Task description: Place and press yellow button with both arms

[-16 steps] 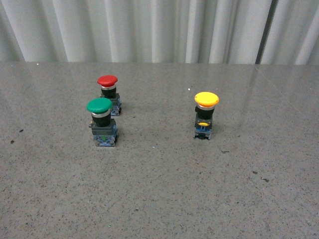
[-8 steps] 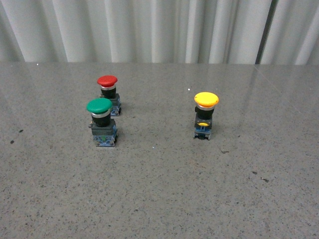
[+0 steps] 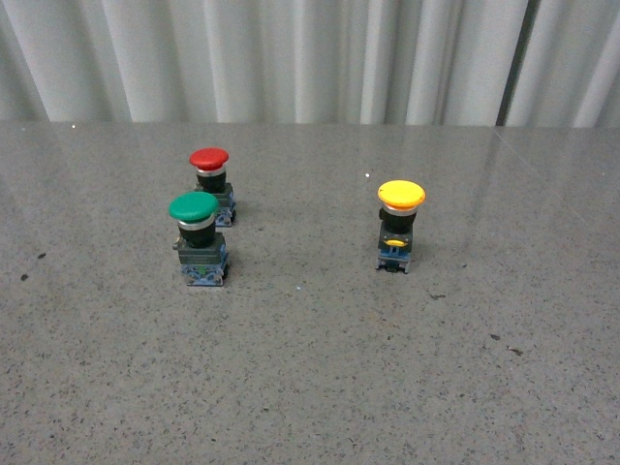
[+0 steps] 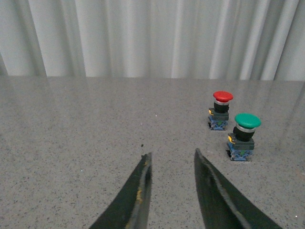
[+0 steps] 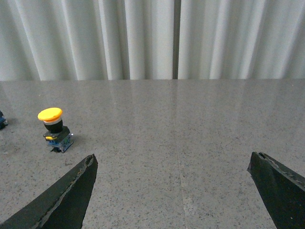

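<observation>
The left claw is slightly open and empty; the red button and green button sit ahead to its right. The yellow button stands upright ahead-left of the wide-open, empty right claw, which should approach low and grip its base.

Yellow button well clear of green button

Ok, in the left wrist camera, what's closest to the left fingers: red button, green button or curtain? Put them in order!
1. Green button: closest to the left fingers, off to one side.
2. Red button: just behind the green one.
3. Curtain: farthest, right at the back.
</observation>
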{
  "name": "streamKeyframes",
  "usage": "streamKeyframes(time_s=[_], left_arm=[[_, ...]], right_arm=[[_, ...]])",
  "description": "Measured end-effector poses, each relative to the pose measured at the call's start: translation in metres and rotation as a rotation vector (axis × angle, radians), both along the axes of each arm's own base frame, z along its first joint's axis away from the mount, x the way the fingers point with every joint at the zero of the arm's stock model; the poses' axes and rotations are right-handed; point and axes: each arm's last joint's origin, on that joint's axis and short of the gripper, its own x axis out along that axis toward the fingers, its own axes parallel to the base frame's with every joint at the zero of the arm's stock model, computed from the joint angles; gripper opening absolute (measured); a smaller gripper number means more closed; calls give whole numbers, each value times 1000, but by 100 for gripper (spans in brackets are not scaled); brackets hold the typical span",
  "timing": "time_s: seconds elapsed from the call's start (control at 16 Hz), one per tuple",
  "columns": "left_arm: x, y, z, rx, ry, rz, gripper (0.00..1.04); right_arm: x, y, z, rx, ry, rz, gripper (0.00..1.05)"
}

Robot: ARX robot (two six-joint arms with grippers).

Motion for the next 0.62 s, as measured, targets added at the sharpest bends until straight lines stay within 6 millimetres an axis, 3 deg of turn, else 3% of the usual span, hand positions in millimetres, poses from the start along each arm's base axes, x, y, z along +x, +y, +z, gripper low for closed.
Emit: streamKeyframes(time_s=[0.44, 0.62], left_arm=[[0, 0, 0, 1, 0, 0, 100], [0, 0, 0, 0, 0, 0, 98]], right_arm=[[0, 0, 0, 0, 0, 0, 98], [0, 0, 0, 0, 0, 0, 98]])
